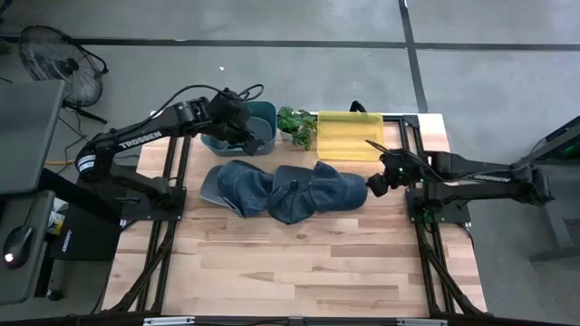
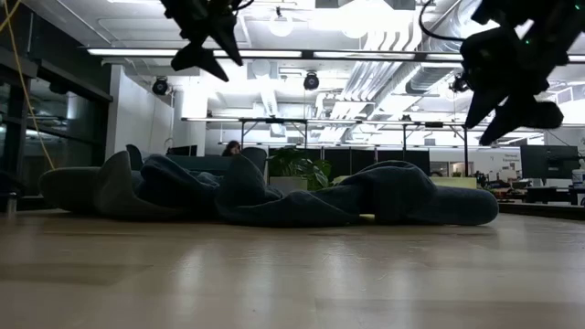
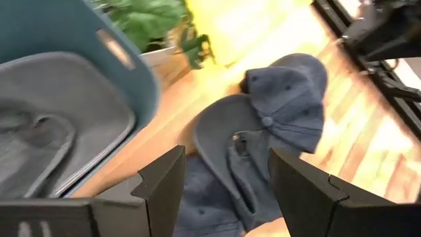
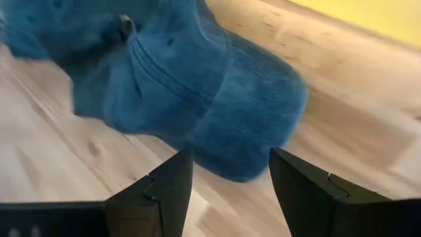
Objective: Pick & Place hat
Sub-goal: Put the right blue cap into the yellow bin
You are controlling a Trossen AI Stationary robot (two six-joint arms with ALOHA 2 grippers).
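Several blue denim caps (image 1: 288,190) lie in a heap across the middle of the table, resting on their crowns and brims; the low view shows them (image 2: 274,196) as one long mound. My left gripper (image 1: 256,138) hovers open above the teal bin (image 1: 243,127), which holds a grey cap (image 3: 46,131). My right gripper (image 1: 373,184) is open and raised just off the right end of the heap, its fingers pointing towards the nearest cap's brim (image 4: 250,125) without touching it.
A yellow bin (image 1: 352,134) stands at the far edge, right of a small potted plant (image 1: 297,122). Bare wood lies on the near half of the table. Arm frames run along the table's left and right sides.
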